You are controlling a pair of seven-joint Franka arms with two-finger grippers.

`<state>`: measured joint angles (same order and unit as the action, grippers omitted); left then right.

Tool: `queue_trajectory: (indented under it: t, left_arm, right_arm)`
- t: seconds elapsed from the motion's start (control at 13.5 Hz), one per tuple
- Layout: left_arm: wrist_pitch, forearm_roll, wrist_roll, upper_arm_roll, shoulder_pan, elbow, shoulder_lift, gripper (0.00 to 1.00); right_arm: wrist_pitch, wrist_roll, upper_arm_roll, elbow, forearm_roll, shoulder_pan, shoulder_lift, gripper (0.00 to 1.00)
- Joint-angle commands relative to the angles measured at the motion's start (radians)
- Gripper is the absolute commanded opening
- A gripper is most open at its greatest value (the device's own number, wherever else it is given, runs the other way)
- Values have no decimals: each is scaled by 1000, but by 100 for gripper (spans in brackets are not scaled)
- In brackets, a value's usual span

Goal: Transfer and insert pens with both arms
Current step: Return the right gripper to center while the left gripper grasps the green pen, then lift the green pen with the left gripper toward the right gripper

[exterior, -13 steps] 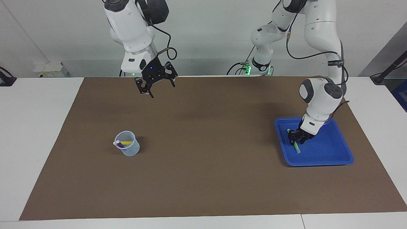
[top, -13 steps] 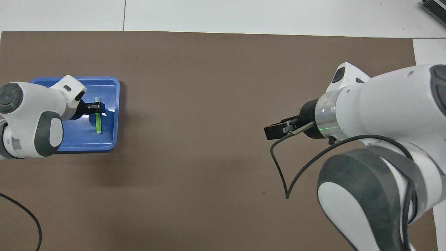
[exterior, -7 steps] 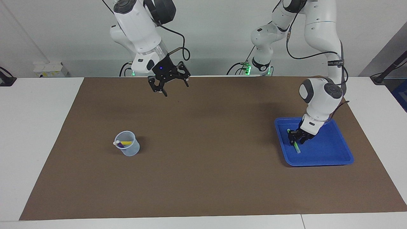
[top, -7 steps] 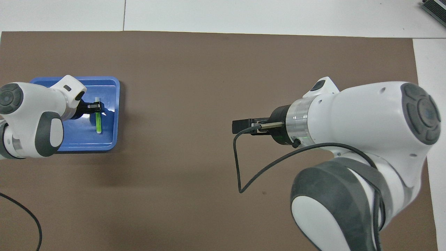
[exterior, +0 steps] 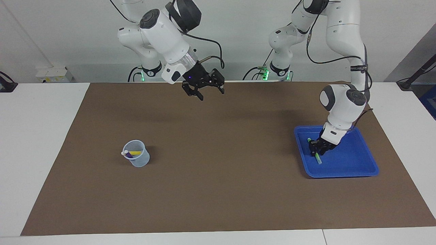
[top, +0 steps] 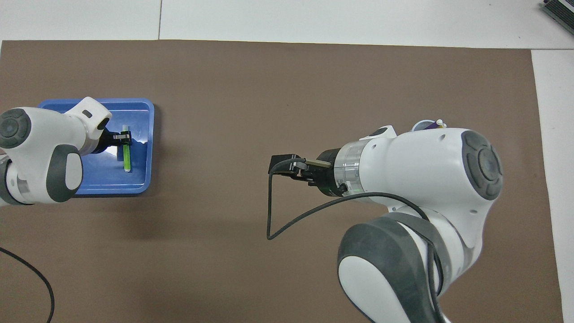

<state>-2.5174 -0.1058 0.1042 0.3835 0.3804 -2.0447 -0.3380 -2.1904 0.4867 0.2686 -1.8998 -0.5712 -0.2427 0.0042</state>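
- Blue plastic tray [exterior: 357,170] at the left arm's end of the worktop holds the light green pen [exterior: 317,158], which lies flat on the tray floor.
- The left tool [exterior: 317,150] is down on that pen, its fingers drawn in around the barrel (whether the clamp is firm yet I cannot tell).
- The pen's long axis runs roughly toward and away from the robots, slightly slanted; which end carries the cap I cannot make out.
- Risk: the grip sits toward one end of the barrel, so on lifting the pen could swing or slip out and drop into the tray.
- Risk: a tilted pen would make the handover awkward, since the right tool [exterior: 203,90], fingers apart, hangs empty over the brown mat [exterior: 218,204] near the robots' edge.
- The clear cup [exterior: 138,160] at the right arm's end already holds the purple pen [exterior: 128,154] and yellow pen [exterior: 135,152].
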Motion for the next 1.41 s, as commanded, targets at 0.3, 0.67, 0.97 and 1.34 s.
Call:
queue_trajectory:
  t: [0.3,0.67,0.97,1.34]
  left_arm:
    - [-17,-18,-1,5,6,-22,1,0]
    - [135,-18,-1,8,26,58,19,0]
    - [293,20,9,14,34,109,97,0]
    - [529,197,14,14,20,208,197,0]
  right_arm:
    - [-109,160,1,-36,-136,-36,13,100]
    - [-127,178,1,-42,-148,-63,17,100]
    - [-129,178,3,-42,-148,-63,19,100]
    - [-130,178,1,-44,-148,-64,20,100]
